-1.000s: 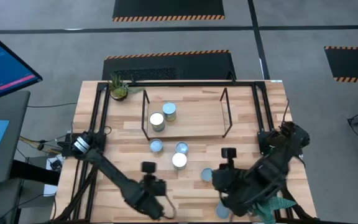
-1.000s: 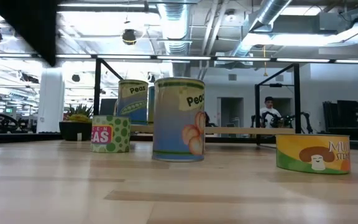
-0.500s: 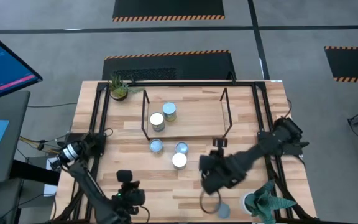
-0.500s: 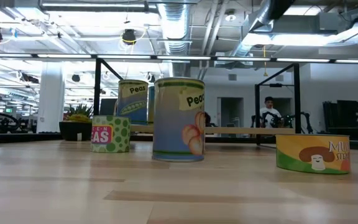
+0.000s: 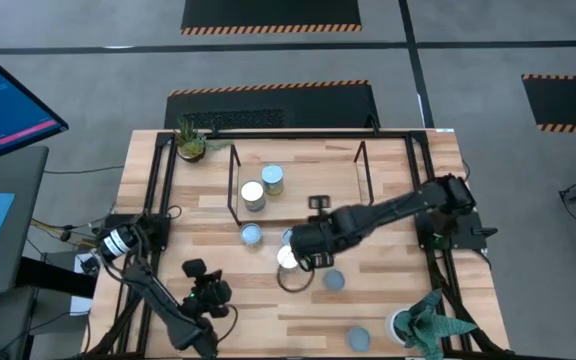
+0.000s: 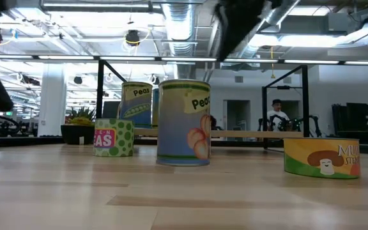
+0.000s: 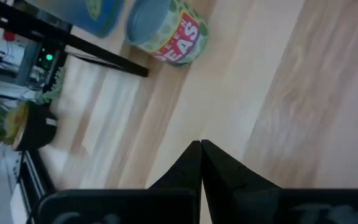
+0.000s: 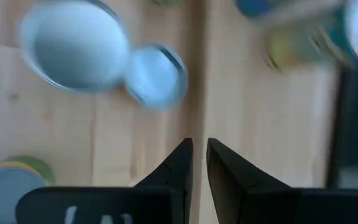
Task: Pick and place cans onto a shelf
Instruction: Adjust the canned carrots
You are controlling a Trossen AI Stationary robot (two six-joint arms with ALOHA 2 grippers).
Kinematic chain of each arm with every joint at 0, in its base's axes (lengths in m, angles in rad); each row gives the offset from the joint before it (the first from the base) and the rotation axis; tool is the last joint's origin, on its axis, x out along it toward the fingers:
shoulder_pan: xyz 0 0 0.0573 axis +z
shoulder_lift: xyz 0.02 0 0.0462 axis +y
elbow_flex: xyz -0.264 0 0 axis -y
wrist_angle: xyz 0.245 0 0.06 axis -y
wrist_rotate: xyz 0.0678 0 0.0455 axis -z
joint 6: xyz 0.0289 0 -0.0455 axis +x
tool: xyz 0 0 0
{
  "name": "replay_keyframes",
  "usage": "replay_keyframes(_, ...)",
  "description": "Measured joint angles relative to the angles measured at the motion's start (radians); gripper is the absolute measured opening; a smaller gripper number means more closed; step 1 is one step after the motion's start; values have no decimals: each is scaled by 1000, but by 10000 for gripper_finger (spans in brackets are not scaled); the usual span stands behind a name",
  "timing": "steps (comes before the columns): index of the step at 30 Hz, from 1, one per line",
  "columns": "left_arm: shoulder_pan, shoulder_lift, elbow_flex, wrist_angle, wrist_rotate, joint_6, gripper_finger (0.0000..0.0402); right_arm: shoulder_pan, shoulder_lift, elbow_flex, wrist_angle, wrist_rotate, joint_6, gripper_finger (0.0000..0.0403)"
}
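Stocking shelf (image 5: 298, 205) w/ cans | done: 2 on shelf | left: 5 on bench | R hand (image 5: 303, 258) nearly pressed together, empty, over white-top can (image 5: 287, 257) | L hand (image 7: 201, 144) pressed together, near front edge.

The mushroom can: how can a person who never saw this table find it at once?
Start at the shelf on the table and come forward past the cans clustered in front of it. The mushroom can stands alone to their right, low and flat, with a yellow-and-green label; the others are taller.

Overhead cam, table-level cam, both share cans (image 5: 289, 257); wrist cams blurry, prob. close.
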Motion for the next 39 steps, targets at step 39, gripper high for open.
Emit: replay_keyframes(39,107,-561,-573,485,-42,-114,0,-609,78,-3,301,-558,-479,72)
